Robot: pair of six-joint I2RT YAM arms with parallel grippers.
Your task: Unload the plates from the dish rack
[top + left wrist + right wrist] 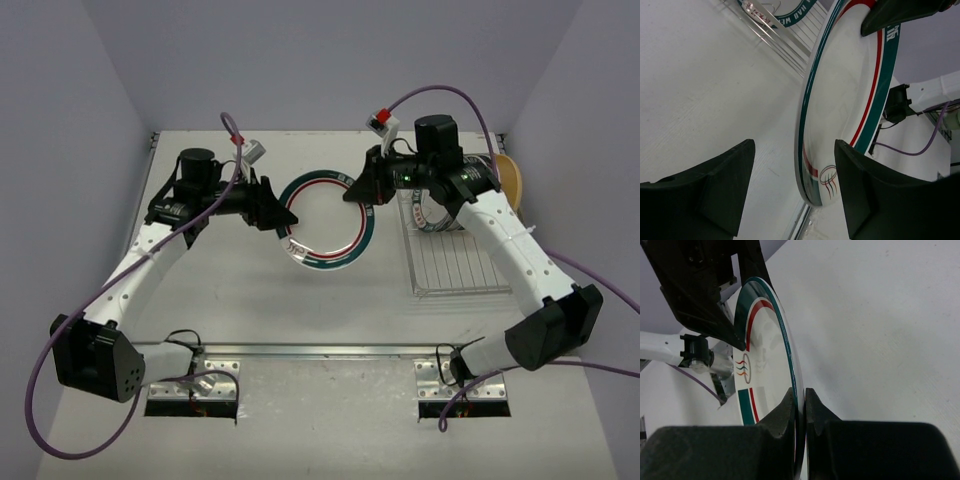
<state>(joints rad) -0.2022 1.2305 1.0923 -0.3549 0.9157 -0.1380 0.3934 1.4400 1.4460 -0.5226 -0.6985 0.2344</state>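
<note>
My right gripper (358,190) is shut on the right rim of a white plate (325,215) with green and red rings and holds it tilted above the middle of the table. In the right wrist view the jaws (800,391) pinch the plate's edge (765,365). My left gripper (283,212) is open, and the plate's left rim sits between its fingers without touching them. The left wrist view shows the gripper (794,145) with the plate (850,85) in the gap. The dish rack (455,262) stands at the right with more ringed plates (440,212) and a tan plate (510,177).
The rack's wire bars (785,42) show at the top of the left wrist view. Purple cables loop off both arms. A metal rail (320,350) runs along the table's near edge by the arm bases. Walls close in at the left, back and right.
</note>
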